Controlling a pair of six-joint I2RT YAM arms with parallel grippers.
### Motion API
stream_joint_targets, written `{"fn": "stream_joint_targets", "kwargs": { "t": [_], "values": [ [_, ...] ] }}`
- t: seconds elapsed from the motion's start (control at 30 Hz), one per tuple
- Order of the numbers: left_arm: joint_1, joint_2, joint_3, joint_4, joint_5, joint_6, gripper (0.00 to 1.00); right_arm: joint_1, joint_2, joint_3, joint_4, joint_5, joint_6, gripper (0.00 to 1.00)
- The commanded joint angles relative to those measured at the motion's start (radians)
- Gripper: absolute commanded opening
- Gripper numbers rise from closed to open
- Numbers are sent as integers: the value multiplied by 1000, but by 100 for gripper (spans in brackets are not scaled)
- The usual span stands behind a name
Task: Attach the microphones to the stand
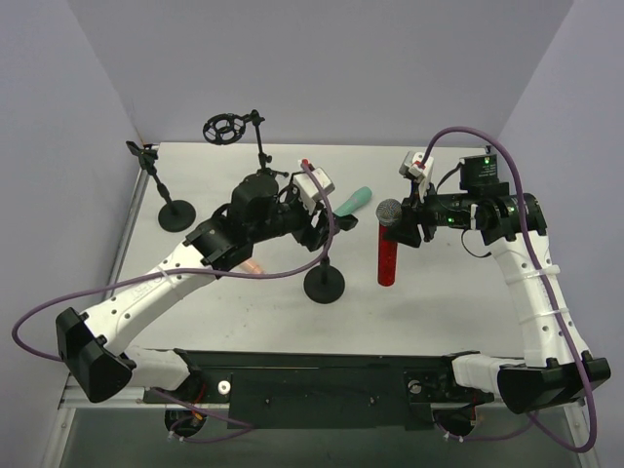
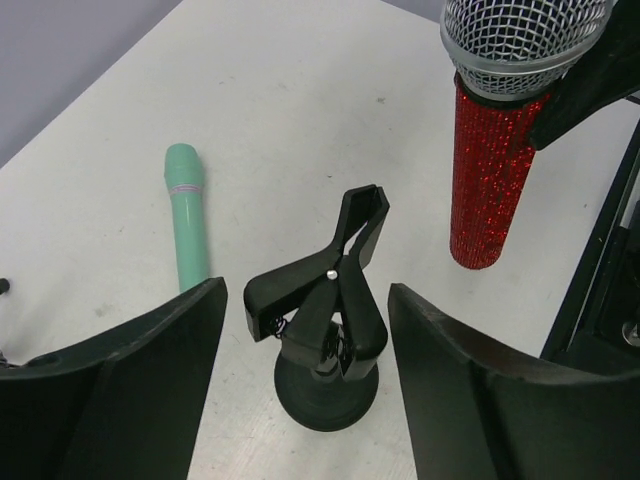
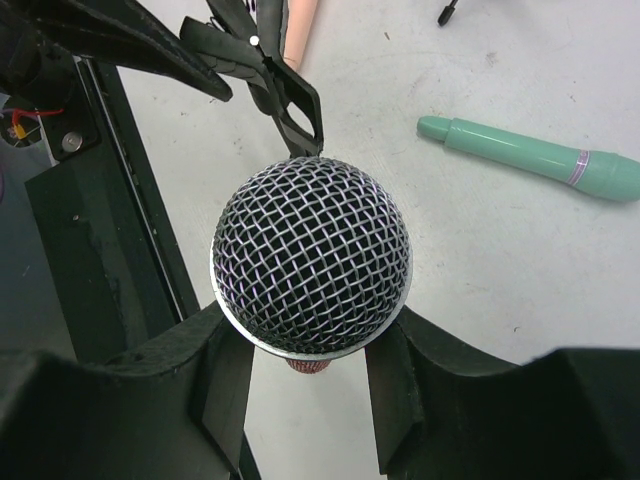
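Note:
My right gripper [image 1: 405, 226] is shut on the glittery red microphone [image 1: 387, 255] just below its silver mesh head [image 3: 310, 268] and holds it upright, right of the middle stand. That black stand [image 1: 324, 283] has a spring clip [image 2: 330, 280] on top. My left gripper [image 2: 307, 292] is open, with its fingers on either side of the clip and not touching it. The mint-green microphone [image 1: 354, 202] lies flat on the table behind the stand and also shows in the left wrist view [image 2: 186, 215]. The peach-pink microphone [image 1: 252, 265] lies mostly hidden under my left arm.
A second black stand [image 1: 175, 214] with a clip stands at the far left. A third stand with a round shock-mount ring [image 1: 224, 129] stands at the back. The table's black front rail [image 1: 322, 375] runs along the near edge.

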Motion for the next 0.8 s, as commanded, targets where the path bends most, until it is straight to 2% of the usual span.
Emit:
{"fn": "stream_joint_targets", "kwargs": {
  "t": [0.0, 0.13, 0.33, 0.47, 0.57, 0.77],
  "values": [
    [-3, -58, 15, 35, -1, -34, 79, 8, -28, 35, -15, -25, 10, 3],
    [3, -97, 24, 26, -7, -35, 84, 8, -33, 43, -20, -22, 10, 3],
    [58, -147, 24, 5, 62, -34, 88, 8, -30, 65, -24, -23, 10, 3],
    [176, -192, -7, 9, 248, -46, 93, 8, -28, 88, -23, -22, -1, 2],
    [269, -204, -36, 60, 460, -47, 94, 13, -30, 97, -6, -29, -15, 2],
    [294, -126, -4, 44, 587, 11, 94, 37, -34, 89, 83, -46, 11, 2]
  ]
}}
